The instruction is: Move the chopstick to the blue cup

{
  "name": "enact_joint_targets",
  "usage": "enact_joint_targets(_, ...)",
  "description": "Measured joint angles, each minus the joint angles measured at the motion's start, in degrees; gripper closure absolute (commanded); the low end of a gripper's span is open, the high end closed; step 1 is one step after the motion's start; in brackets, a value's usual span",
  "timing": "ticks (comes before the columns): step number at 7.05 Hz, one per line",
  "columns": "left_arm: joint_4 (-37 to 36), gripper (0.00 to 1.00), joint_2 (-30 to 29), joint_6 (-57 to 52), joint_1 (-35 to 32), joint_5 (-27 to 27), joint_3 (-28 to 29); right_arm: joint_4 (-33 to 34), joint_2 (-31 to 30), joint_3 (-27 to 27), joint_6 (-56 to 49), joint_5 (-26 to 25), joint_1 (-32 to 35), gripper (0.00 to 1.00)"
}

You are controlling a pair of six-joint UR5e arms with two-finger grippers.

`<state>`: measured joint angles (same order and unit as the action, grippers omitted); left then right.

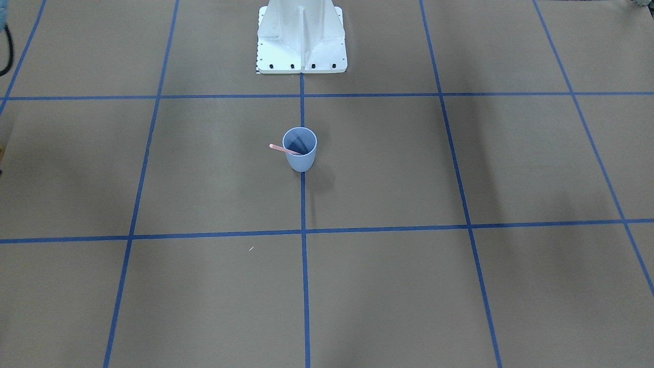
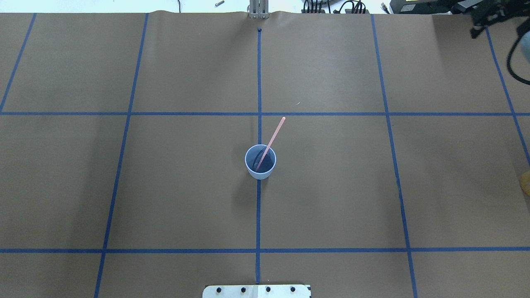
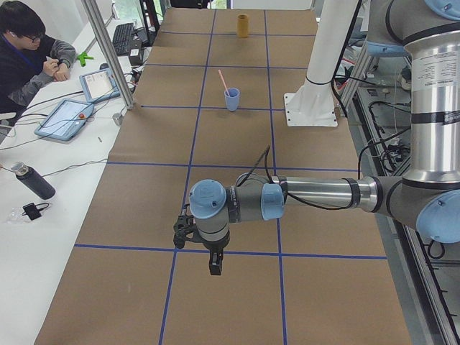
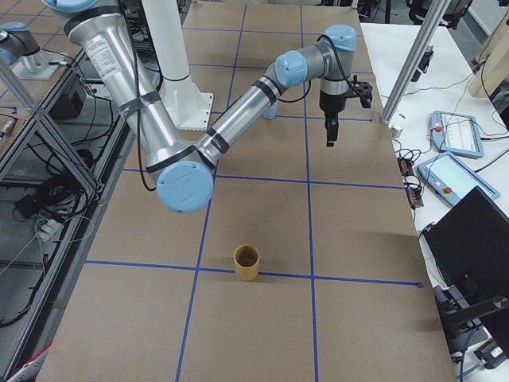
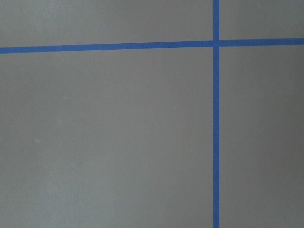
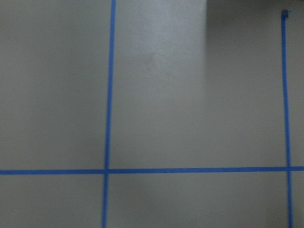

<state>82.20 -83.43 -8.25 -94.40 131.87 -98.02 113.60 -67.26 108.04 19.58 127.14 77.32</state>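
Note:
The pale blue cup stands upright at the table's middle on a blue tape line; it also shows in the overhead view and the exterior left view. The pink chopstick stands inside it, leaning on the rim with its upper end sticking out. My left gripper hangs over the table's left end, far from the cup; I cannot tell if it is open. My right gripper hangs near the far right edge; its state is unclear.
A yellow-brown cup stands upright toward the table's right end. The white robot base is at the near edge. A tiny white speck lies on the paper. An operator with tablets sits beyond the far edge.

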Motion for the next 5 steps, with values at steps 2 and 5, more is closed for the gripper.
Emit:
enact_joint_targets(2, 0.0, 0.01, 0.7, 0.0, -0.2, -0.2, -0.9, -0.7, -11.6, 0.0, -14.1, 1.9, 8.8, 0.00)
enact_joint_targets(5, 0.4, 0.01, 2.6, -0.3, -0.3, -0.3, -4.5, -4.8, -27.5, -0.2, -30.2, 2.0, 18.4, 0.00)
